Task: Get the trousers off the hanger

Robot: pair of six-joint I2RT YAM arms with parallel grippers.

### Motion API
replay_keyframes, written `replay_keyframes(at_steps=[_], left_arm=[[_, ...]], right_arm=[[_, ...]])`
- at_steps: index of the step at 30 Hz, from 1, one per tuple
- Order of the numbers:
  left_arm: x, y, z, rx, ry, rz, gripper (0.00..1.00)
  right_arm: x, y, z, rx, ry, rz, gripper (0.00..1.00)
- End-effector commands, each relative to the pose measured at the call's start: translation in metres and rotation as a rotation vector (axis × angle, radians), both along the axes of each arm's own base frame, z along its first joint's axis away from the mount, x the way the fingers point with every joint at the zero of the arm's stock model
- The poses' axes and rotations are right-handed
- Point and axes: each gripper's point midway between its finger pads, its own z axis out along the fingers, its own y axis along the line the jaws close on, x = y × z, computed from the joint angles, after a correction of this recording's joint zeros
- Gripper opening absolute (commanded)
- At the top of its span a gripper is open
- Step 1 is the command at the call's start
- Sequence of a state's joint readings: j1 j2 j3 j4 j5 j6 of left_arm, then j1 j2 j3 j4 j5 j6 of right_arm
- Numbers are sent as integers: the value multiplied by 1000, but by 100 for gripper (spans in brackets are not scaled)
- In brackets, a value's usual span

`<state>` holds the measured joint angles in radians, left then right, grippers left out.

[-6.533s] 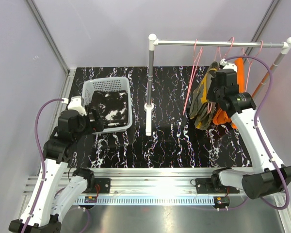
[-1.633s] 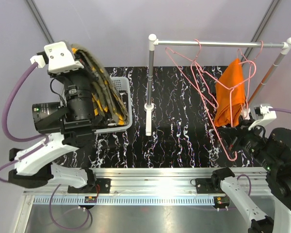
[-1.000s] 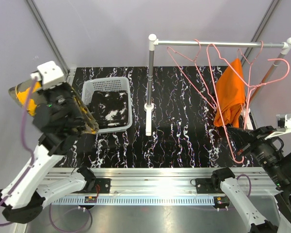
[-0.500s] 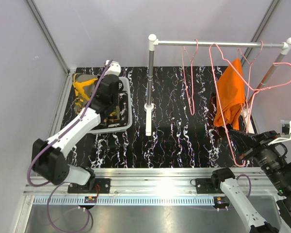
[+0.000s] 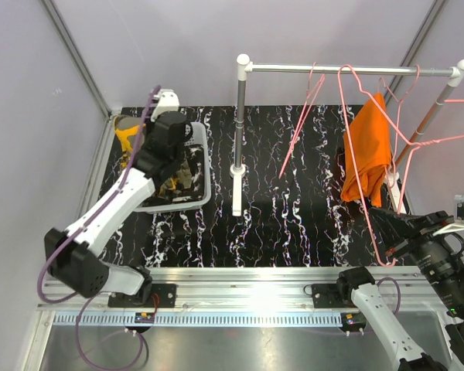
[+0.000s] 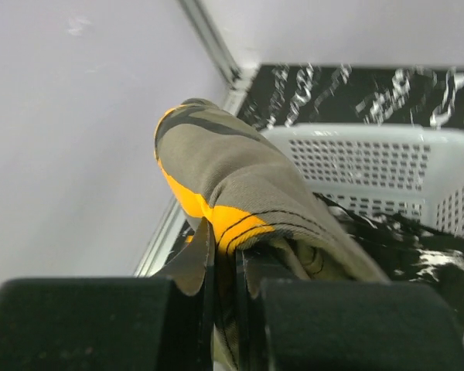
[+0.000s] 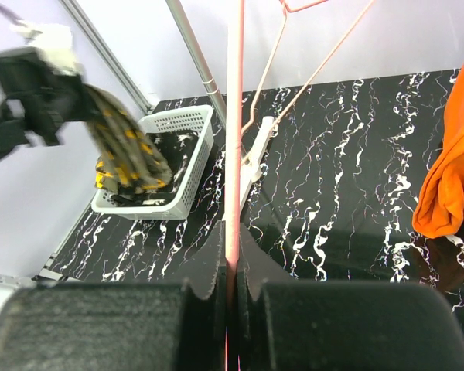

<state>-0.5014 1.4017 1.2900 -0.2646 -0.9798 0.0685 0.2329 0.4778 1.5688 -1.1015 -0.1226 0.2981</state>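
Your left gripper (image 6: 224, 259) is clamped shut on the camouflage trousers (image 6: 240, 178). They are folded over its fingers and hang into the white basket (image 5: 202, 166), on top of the black trousers (image 6: 417, 247). In the top view their long axis runs from 10 o'clock to 4 o'clock, and the yellow end spills over the basket's far-left corner.

Your right gripper (image 7: 232, 267) is pinched shut on the wire of a pink hanger (image 7: 234, 116) whose hook is off the rail (image 5: 294, 68). The orange trousers (image 5: 367, 147) hang from the rail at 2 o'clock, long axis pointing straight down.

Six seconds ago the camouflage pair hung beside the orange pair. Half a second ago your left wrist sat slightly nearer. The empty middle hanger (image 5: 301, 127) has since swung aslant.

The basket sits close to the table's (image 5: 294, 209) left edge and the wall. Your room to move is at its 3 o'clock, toward the rack post (image 5: 238, 154).
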Motion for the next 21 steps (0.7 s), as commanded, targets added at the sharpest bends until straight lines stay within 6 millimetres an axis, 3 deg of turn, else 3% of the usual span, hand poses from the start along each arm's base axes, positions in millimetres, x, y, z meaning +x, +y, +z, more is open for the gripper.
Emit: replay_keyframes(at_steps=[1, 5, 12, 18, 21], left_arm=[[-48, 32, 99, -161, -311, 121, 0], [-80, 43, 124, -174, -368, 129, 0], [-116, 57, 141, -164, -386, 172, 0], [-107, 49, 119, -110, -327, 187, 0], [-86, 34, 104, -49, -288, 170, 0]], right_arm=[[-4, 0, 12, -2, -48, 3, 0], [-2, 2, 13, 12, -47, 14, 0], [-4, 2, 17, 15, -54, 16, 0], [-4, 3, 16, 17, -58, 22, 0], [-2, 3, 13, 4, -54, 19, 0]])
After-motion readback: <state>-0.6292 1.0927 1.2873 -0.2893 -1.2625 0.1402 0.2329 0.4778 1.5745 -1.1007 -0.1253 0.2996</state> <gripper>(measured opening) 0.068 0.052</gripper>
